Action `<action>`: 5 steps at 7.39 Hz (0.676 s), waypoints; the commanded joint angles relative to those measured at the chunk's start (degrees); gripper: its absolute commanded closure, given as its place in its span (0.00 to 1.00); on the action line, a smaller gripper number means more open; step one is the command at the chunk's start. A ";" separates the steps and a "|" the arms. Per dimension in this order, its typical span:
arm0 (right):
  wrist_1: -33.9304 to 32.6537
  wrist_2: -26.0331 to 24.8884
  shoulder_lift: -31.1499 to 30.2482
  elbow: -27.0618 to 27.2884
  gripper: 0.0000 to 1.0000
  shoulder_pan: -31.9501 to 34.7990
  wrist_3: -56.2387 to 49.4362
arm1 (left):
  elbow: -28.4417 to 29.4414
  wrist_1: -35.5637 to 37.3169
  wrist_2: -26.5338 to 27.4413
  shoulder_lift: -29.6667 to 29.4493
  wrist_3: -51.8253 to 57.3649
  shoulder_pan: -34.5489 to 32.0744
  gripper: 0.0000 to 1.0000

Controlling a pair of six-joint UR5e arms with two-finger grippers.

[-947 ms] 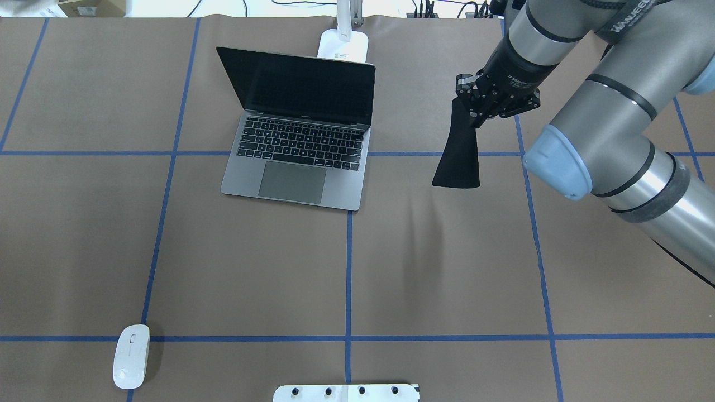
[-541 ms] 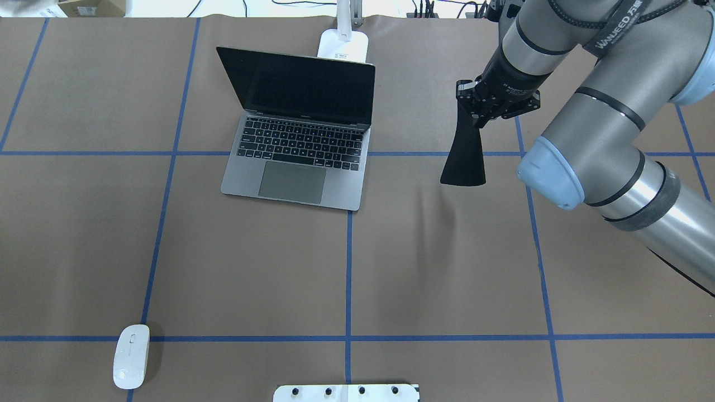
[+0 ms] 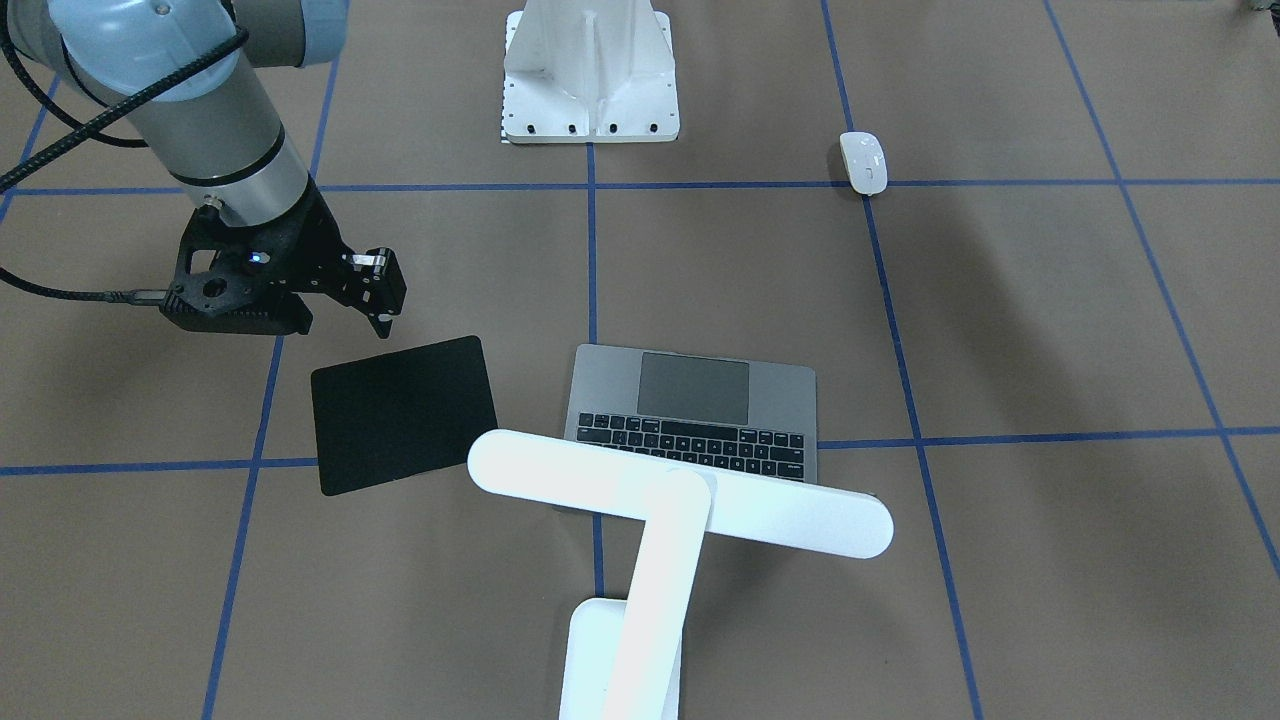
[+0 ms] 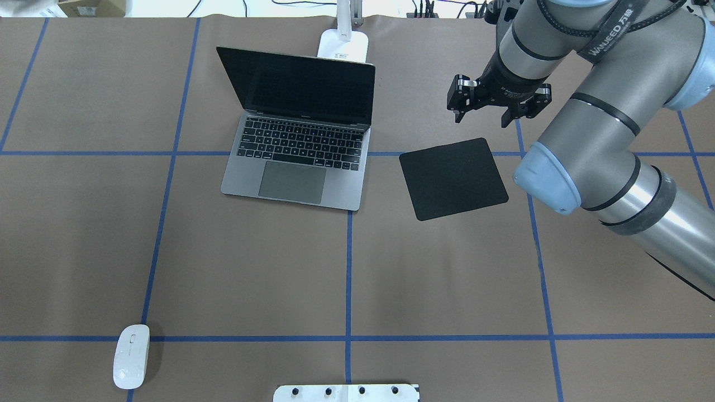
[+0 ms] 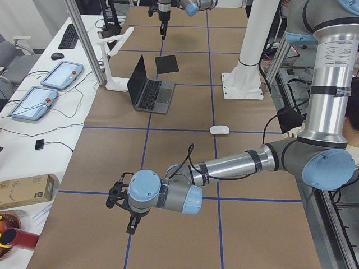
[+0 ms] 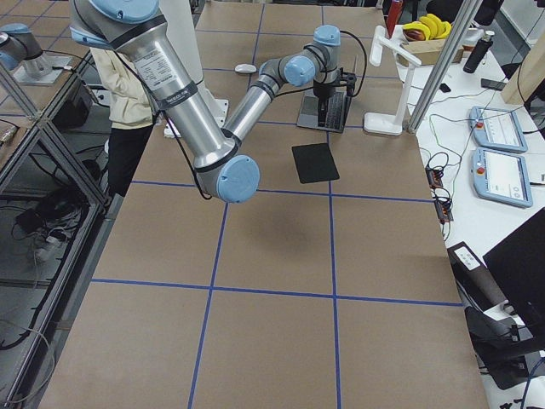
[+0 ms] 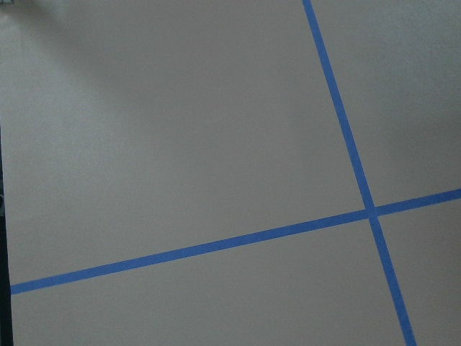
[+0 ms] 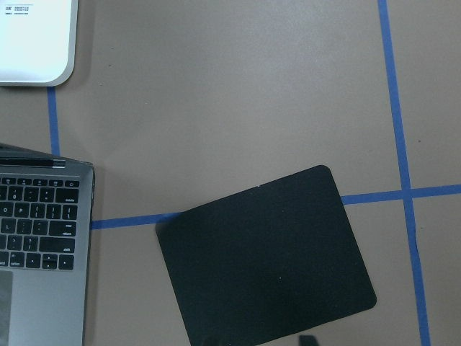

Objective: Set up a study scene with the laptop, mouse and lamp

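Observation:
The laptop (image 4: 296, 167) stands open at the back middle, also in the front view (image 3: 700, 400). The lamp (image 3: 680, 495) stands behind it, its base (image 4: 343, 44) at the table's far edge. The white mouse (image 4: 131, 356) lies at the near left, far from the laptop. My right gripper (image 4: 485, 114) is open and empty, hovering just behind a flat black mouse pad (image 4: 453, 178) that lies right of the laptop; the right wrist view shows the pad (image 8: 266, 256) below it. My left gripper (image 5: 132, 216) shows only in the left side view, low over bare table; it is open.
The white bolted pedestal (image 3: 590, 70) stands at the robot's edge of the table (image 4: 251, 268), which is brown with blue tape lines. The left wrist view shows only table. Tablets and cables lie on a side bench (image 5: 50, 84) beyond the far edge.
The mouse pad hung from my shut right gripper before. Now the gripper has opened and the pad lies flat on the table right of the laptop.

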 commanded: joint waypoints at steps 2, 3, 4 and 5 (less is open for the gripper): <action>0.05 -0.18 -2.82 0.53 0.00 -0.40 -1.24 | -1.78 2.19 -7.11 0.73 -10.40 0.32 0.00; 0.05 -0.18 -5.01 0.53 0.00 -0.40 -4.11 | -5.89 3.93 -8.44 2.30 -16.48 3.28 0.00; -0.03 -0.18 -8.16 0.62 0.00 -0.14 -9.71 | -12.11 10.22 -8.62 2.40 -26.55 7.49 0.00; 0.05 -0.26 -10.46 0.62 0.00 -0.05 -11.33 | -19.74 12.28 -8.54 4.32 -34.83 11.01 0.00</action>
